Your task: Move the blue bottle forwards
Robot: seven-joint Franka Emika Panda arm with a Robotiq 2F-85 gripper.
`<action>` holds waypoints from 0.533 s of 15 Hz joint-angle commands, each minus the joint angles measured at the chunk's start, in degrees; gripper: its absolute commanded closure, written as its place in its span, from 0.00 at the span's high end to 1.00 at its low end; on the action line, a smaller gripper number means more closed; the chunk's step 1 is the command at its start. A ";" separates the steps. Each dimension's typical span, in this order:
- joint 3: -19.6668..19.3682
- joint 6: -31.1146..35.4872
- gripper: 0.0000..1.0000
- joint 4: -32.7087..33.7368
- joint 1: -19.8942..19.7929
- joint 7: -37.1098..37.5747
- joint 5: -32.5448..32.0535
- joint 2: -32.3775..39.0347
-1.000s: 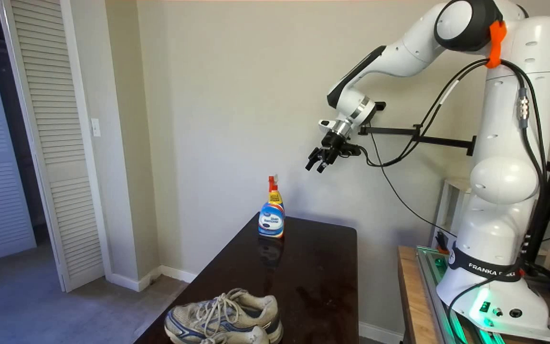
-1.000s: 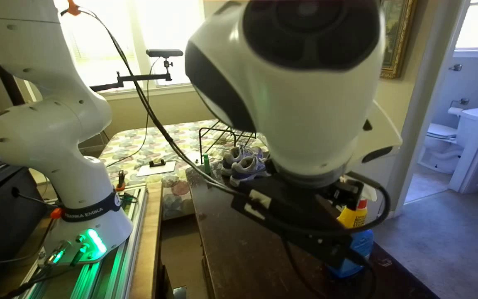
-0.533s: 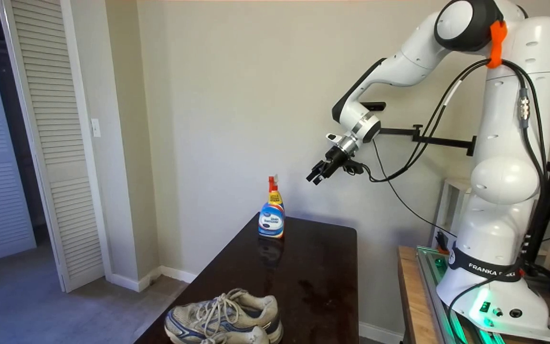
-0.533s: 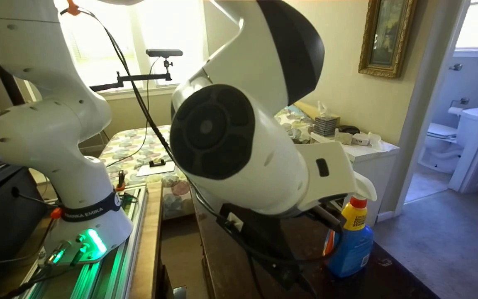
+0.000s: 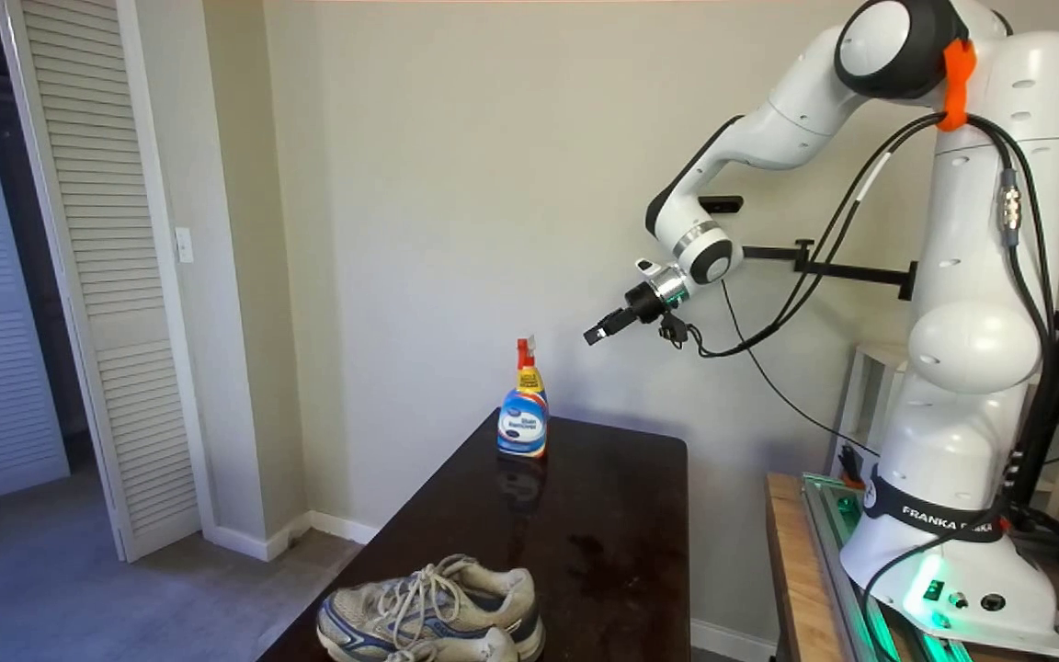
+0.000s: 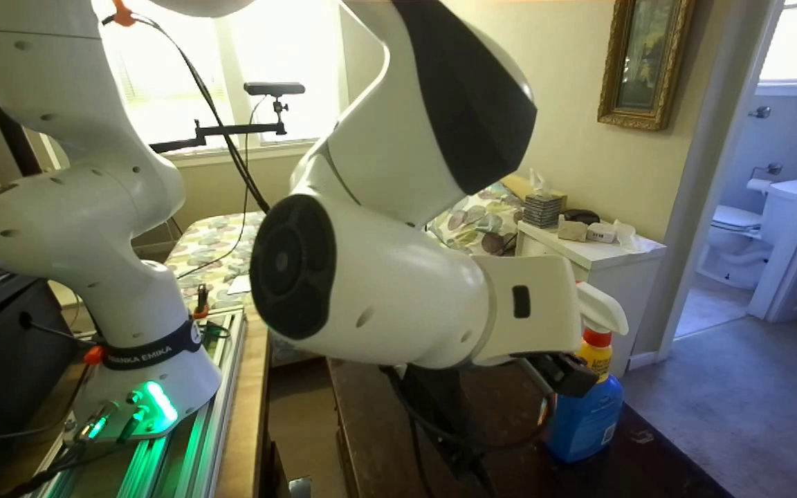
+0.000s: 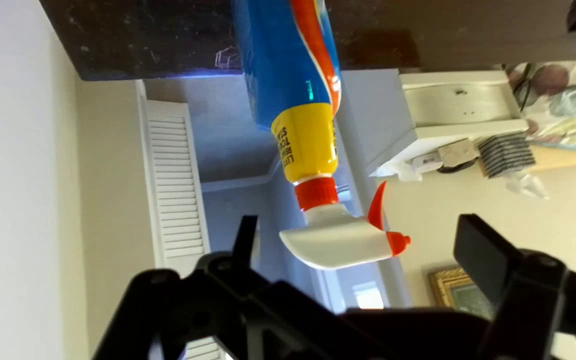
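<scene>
The blue bottle [image 5: 522,423], a spray bottle with a yellow neck, red collar and white spray head, stands upright near the far end of the dark table [image 5: 621,533]. My gripper [image 5: 594,335] is in the air above the tabletop, slanting down toward the bottle's side and apart from it. In the wrist view, which is upside down, the blue bottle [image 7: 288,60] hangs from the top, and its spray head appears between the wide-open fingers of the gripper [image 7: 358,227], further off and untouched. In an exterior view the arm covers part of the blue bottle [image 6: 585,422].
A pair of worn sneakers [image 5: 438,611] sits at the table's near end. A wall [image 5: 401,230] runs behind the table. A camera bracket [image 5: 824,262] reaches out beside the arm. Past the table are a white cabinet [image 6: 596,256] and a bed [image 6: 212,238].
The wrist has turned and dipped, so the gripper is slightly lower and points more level, its fingers now one in front of the other in an exterior view. The bottle and sneakers have not moved.
</scene>
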 commanded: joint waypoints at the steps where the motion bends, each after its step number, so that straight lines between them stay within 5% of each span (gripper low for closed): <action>1: -0.29 2.40 1.00 -1.78 1.51 -3.64 9.79 0.79; 8: 0.66 -0.16 1.00 -3.29 4.03 -9.01 16.62 2.72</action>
